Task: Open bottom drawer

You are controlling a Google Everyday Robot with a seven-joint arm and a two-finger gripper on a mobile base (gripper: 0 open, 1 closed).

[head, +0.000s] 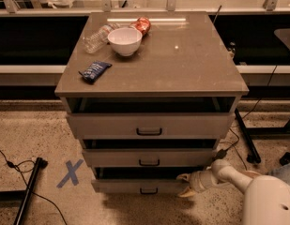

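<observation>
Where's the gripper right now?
In the camera view the gripper is low on the right, at the right end of the bottom drawer front, right of its black handle and just above the speckled floor.

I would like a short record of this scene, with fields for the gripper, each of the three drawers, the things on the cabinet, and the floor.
gripper: low on the right, at the right end of the bottom drawer front
bottom drawer: seems a little open, with a dark gap above its front
handle: free, gripper to its right
middle drawer: dark gap above its front
top drawer: dark gap above its front
cabinet top: bowl, lying bottle, red item, blue packet
floor: blue X mark, left of the cabinet
</observation>
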